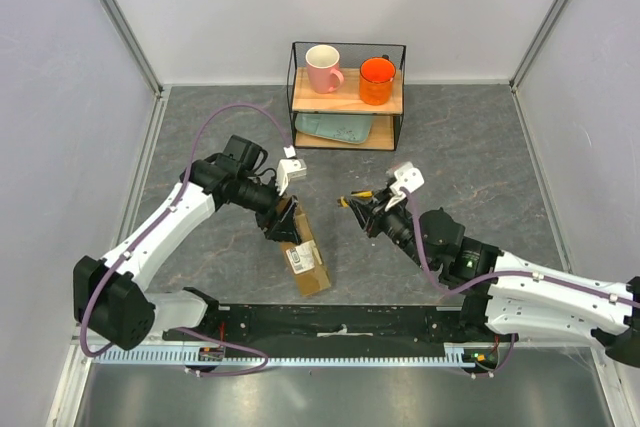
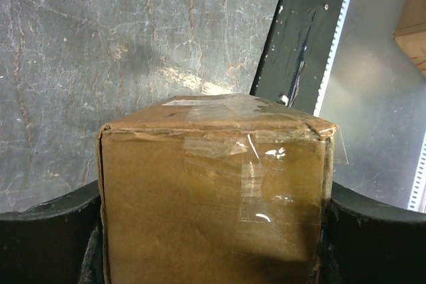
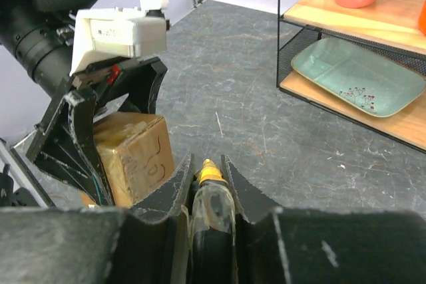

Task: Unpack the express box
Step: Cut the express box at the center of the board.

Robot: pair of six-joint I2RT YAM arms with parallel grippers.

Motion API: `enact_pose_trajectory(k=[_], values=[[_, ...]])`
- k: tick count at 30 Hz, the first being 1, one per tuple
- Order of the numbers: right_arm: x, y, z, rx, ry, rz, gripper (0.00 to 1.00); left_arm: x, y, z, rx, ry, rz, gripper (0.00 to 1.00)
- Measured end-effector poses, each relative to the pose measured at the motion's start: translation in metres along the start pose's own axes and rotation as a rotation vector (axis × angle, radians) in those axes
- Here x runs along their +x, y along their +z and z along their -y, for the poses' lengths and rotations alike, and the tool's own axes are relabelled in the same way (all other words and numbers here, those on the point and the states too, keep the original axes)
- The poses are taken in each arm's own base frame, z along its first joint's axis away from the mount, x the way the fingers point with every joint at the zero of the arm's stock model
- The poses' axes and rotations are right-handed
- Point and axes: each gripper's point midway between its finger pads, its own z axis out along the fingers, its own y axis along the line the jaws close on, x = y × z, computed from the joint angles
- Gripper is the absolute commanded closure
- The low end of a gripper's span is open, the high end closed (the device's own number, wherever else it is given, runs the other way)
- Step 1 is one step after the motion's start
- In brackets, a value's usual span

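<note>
The express box (image 1: 308, 259), a brown cardboard parcel with a small white label, lies on the grey table left of centre, one end raised. My left gripper (image 1: 283, 222) is shut on that far end. In the left wrist view the taped end of the box (image 2: 213, 184) fills the space between both fingers (image 2: 60, 231). My right gripper (image 1: 362, 209) hovers to the right of the box, shut on a yellow utility knife (image 3: 210, 187) whose yellow tip points toward the box (image 3: 133, 154). A gap of table separates the knife tip from the cardboard.
A black wire rack (image 1: 347, 97) stands at the back centre, with a pink mug (image 1: 322, 68) and an orange mug (image 1: 377, 81) on its wooden shelf and a green tray (image 1: 333, 128) below. A black rail (image 1: 340, 322) runs along the near edge. Walls close in both sides.
</note>
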Motion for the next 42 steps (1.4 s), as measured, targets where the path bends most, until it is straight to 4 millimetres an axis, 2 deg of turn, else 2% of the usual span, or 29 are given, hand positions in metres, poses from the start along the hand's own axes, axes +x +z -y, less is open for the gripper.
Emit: enact_pose_trajectory(k=[4, 11, 17, 20, 25, 42], values=[[0.012, 0.003, -0.011, -0.025, -0.043, -0.001, 1.00, 0.001, -0.001, -0.002, 0.006, -0.044, 0.043, 0.51], [0.034, 0.006, -0.076, -0.113, -0.247, 0.010, 1.00, 0.003, -0.003, -0.007, 0.010, -0.091, 0.083, 0.51], [0.017, 0.004, -0.106, -0.106, -0.323, 0.078, 1.00, 0.008, -0.005, -0.003, 0.016, -0.106, 0.105, 0.50], [0.006, 0.002, -0.112, -0.096, -0.336, 0.107, 1.00, 0.009, -0.005, -0.001, 0.016, -0.101, 0.112, 0.49], [-0.004, 0.004, -0.112, -0.065, -0.338, 0.130, 1.00, 0.011, -0.005, 0.004, 0.042, -0.101, 0.117, 0.48], [-0.001, 0.005, -0.111, -0.056, -0.312, 0.124, 1.00, 0.009, -0.007, 0.017, 0.103, -0.060, 0.141, 0.47]])
